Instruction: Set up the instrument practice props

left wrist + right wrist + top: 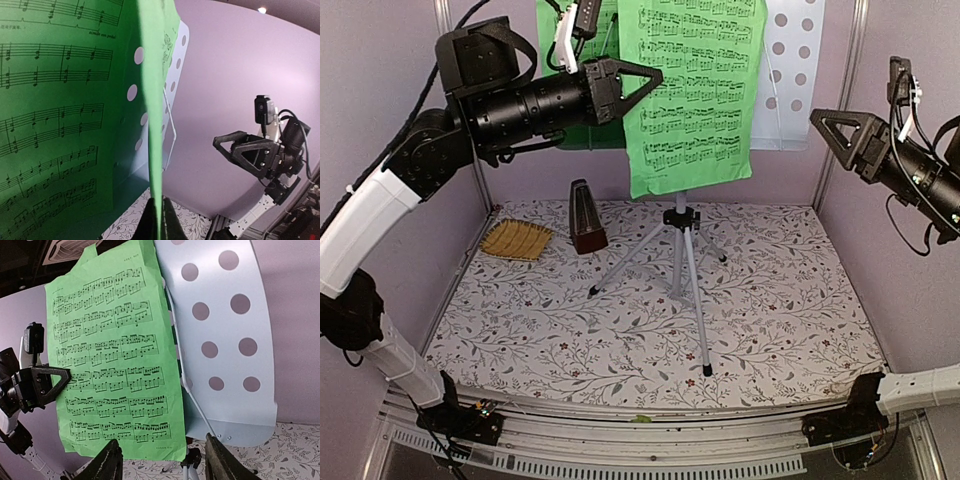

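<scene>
The pale blue perforated music stand (pixel 790 70) stands on silver tripod legs (pixel 685 270) at the back middle. The green sheet-music booklet (pixel 695 90) hangs open in front of it. My left gripper (pixel 645 82) is shut on the edge of one green page, seen edge-on in the left wrist view (pixel 157 150). The dark reddish-brown pyramid metronome (pixel 586 217) stands on the table left of the tripod. My right gripper (pixel 835 128) is open and empty, right of the stand; its view shows the booklet (pixel 117 360) and stand (pixel 225 340).
A tan woven straw mat (pixel 516 239) lies at the back left. A floral cloth (pixel 650 320) covers the table. Purple walls close the back and both sides.
</scene>
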`<state>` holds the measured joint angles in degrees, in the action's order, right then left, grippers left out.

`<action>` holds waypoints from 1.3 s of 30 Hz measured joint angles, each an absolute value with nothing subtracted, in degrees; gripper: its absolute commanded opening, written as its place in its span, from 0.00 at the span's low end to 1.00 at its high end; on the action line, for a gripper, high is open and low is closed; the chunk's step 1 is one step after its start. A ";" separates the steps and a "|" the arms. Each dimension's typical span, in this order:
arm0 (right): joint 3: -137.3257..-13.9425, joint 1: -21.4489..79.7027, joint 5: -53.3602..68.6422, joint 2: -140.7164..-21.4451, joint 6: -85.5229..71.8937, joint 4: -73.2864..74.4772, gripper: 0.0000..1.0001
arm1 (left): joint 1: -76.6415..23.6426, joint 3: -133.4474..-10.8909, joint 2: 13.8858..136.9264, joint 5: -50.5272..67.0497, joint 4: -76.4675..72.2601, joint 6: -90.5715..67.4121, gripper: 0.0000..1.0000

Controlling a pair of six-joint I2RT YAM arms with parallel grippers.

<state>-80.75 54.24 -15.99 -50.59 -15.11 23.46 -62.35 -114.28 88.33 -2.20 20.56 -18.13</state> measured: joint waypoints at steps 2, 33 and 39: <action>-85.19 54.04 -16.03 -53.08 -12.80 24.84 0.60 | -62.26 -116.55 89.47 -3.73 22.00 -17.58 0.00; -104.60 23.92 34.63 -73.03 -19.64 27.77 0.30 | -61.98 -126.19 94.54 -8.75 21.93 -7.64 0.00; -103.37 23.92 35.14 -73.03 -20.34 24.99 0.24 | -61.98 -126.19 94.98 -9.30 21.65 -6.83 0.00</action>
